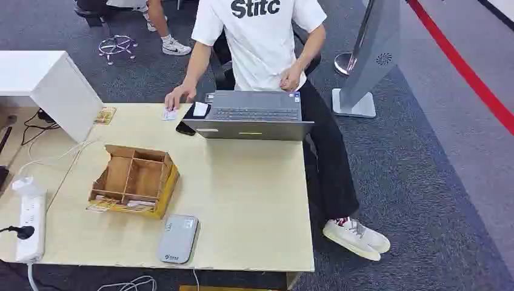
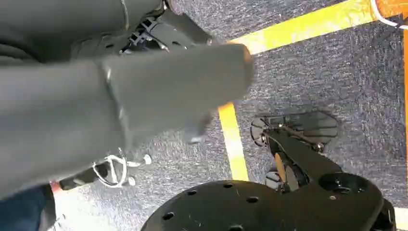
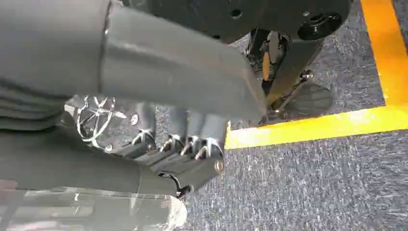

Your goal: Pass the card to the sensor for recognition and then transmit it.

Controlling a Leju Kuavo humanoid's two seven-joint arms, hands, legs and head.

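Head view: one pale wooden surface (image 1: 242, 200), seen from above — neither wrist picture takes it in.
Card: one small white card (image 1: 170, 114) lies at the far edge of the surface, under the fingertips of a person's hand (image 1: 179, 95); it is nowhere near either robot hand.
Sensor: one grey flat reader (image 1: 177, 238) rests on the near edge of the surface, well apart from the card.
Box: one open wooden box (image 1: 134, 180) with compartments stands just beyond the reader.
Laptop: one grey laptop (image 1: 253, 115) sits in front of the seated person (image 1: 267, 42), with a dark phone (image 1: 185, 128) touching its corner.
Power strip: one white strip (image 1: 30, 221) lies at the surface's side edge.
Left wrist view: the left hand (image 2: 144, 91) hangs over grey carpet and a yellow floor line (image 2: 233, 139); blurred, fingers hidden, so I cannot tell whether it is spread or curled.
Right wrist view: the right hand (image 3: 178, 120) hangs above the same carpet — thumb and dark fingers apart, nothing between them.
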